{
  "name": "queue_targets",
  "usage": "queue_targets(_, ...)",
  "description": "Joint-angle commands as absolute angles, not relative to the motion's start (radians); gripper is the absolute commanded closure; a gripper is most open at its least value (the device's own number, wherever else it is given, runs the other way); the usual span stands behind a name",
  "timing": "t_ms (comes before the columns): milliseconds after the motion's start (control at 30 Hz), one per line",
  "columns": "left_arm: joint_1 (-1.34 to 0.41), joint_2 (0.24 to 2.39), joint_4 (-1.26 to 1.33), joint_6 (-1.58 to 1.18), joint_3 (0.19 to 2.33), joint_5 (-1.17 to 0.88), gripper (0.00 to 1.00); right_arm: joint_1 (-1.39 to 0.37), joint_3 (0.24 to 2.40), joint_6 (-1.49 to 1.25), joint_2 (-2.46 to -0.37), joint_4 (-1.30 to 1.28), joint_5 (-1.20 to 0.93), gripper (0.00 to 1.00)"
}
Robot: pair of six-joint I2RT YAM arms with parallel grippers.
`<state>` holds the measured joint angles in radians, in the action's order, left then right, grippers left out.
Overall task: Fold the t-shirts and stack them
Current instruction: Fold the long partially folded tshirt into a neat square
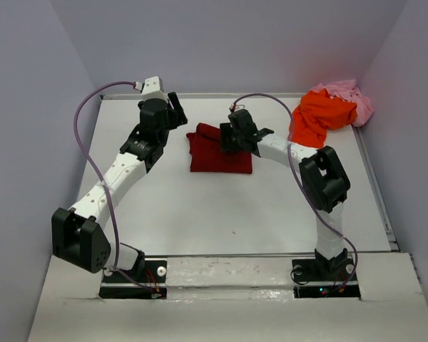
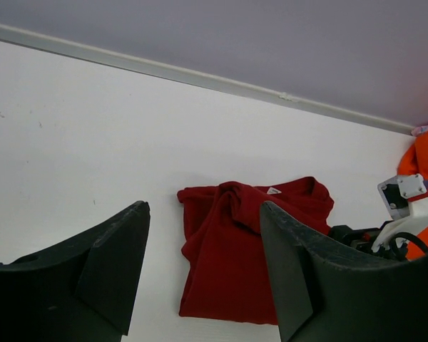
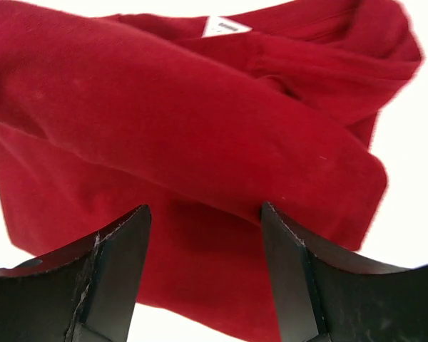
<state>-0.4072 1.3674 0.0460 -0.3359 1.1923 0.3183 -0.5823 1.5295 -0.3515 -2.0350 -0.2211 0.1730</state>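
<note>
With the right gripper (image 3: 203,214) wide and empty over the red shirt (image 1: 220,158) and the left gripper (image 2: 204,211) wide beside it, you risk pinching bunched layers and dragging the fold askew.

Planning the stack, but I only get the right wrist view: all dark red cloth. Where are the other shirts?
Observer: The orange shirt lies crumpled near the far right corner of the table, apart from the dark red shirt.
Operator: And the third?
Observer: The pink shirt is bunched behind the orange one, touching it.
Operator: Anything on the left?
Observer: The left claw, open and empty, hovers just left of the dark red shirt.
</note>
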Motion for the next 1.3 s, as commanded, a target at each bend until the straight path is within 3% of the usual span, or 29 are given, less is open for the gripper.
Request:
queue_targets(0, -0.380, 1.338, 0.087, -0.348, 1.207, 0.285, 0.27, -0.606, 1.601, -0.394, -2.066, -0.221, 0.078, 0.32)
queue_targets(267, -0.351, 1.335, 0.087, -0.359, 1.204, 0.272, 0.27, -0.615, 1.670, -0.417, -2.129, -0.252, 0.075, 0.33)
queue_targets(1000, -0.333, 1.344, 0.091, -0.365, 1.206, 0.244, 0.27, -0.721, 1.548, -0.488, -1.967, -0.310, 0.109, 0.34)
queue_targets(1267, -0.330, 1.344, 0.092, -0.365, 1.203, 0.236, 0.27, -0.721, 1.637, -0.422, -2.072, -0.344, 0.224, 0.35)
